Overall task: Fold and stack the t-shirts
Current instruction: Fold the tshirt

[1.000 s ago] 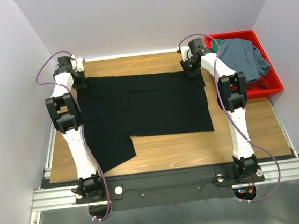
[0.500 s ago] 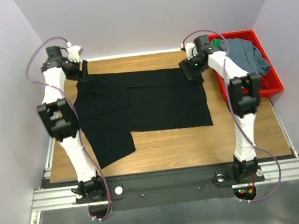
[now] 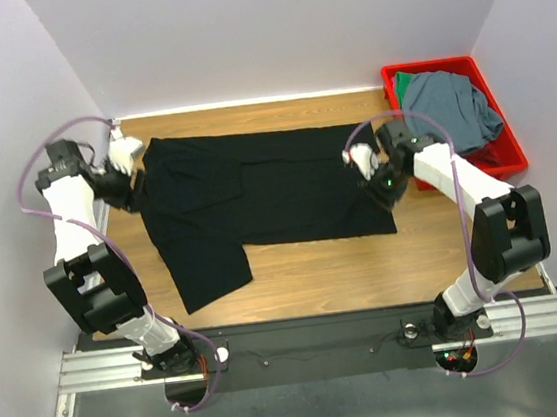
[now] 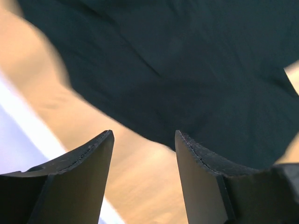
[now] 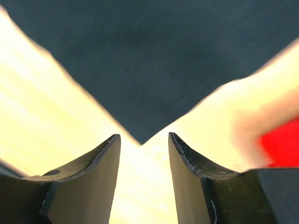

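Black t-shirt (image 3: 267,195) lies spread flat across the far half of the wood-grain table (image 3: 316,275), matte and mostly smooth, with one sleeve flap reaching toward the near-left corner. Left gripper (image 3: 135,185) sits at the shirt's left edge, near the far-left corner. Its dark fingers (image 4: 84,163) are spread wide and hold nothing, with cloth edge and bare wood below. Right gripper (image 3: 378,179) is at the shirt's right edge, its fingers (image 5: 93,163) also parted and empty above a pointed corner of black cloth. In the far-right corner, the glossy red bin (image 3: 509,157) holds a crumpled grey-blue t-shirt (image 3: 453,108) in a heap. A sliver of green t-shirt (image 3: 403,82) is tucked beside it.
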`<control>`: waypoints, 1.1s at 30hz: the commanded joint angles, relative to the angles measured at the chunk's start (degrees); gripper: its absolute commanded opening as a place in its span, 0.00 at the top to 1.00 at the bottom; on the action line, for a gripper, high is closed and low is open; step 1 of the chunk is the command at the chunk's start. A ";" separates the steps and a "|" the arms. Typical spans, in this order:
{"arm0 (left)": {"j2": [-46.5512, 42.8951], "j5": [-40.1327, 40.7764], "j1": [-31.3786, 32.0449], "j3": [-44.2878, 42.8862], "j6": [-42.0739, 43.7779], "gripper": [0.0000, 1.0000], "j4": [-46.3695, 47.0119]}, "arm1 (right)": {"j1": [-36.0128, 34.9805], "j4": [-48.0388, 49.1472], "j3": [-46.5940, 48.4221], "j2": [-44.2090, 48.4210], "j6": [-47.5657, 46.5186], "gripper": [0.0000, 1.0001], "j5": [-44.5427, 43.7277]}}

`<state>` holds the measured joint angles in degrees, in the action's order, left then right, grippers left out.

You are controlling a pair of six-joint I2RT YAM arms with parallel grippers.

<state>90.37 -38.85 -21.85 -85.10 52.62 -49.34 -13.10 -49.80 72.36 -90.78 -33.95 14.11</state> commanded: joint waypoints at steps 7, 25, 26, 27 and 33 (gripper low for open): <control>-4.15 0.70 0.22 8.46 10.31 0.34 -6.38 | -2.01 2.86 -12.15 3.42 -5.77 0.48 -5.93; -3.62 5.89 -0.83 17.24 20.40 0.39 -4.01 | -4.12 11.22 -22.96 0.87 -7.79 0.80 -8.66; -4.32 7.46 -0.83 19.60 23.37 0.40 -3.40 | -4.12 11.22 -23.05 1.13 -7.71 0.84 -8.92; -4.58 8.17 -0.74 20.75 25.06 0.40 -2.44 | -4.12 11.22 -23.05 1.22 -7.53 0.88 -9.01; -3.27 12.04 -0.57 25.60 33.50 0.40 2.57 | -4.04 11.13 -22.35 1.49 -6.74 1.00 -9.27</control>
<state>88.16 -29.19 -22.31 -60.60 78.17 -49.52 -16.62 -39.79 50.87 -89.49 -41.15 4.54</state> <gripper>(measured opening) 0.599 0.013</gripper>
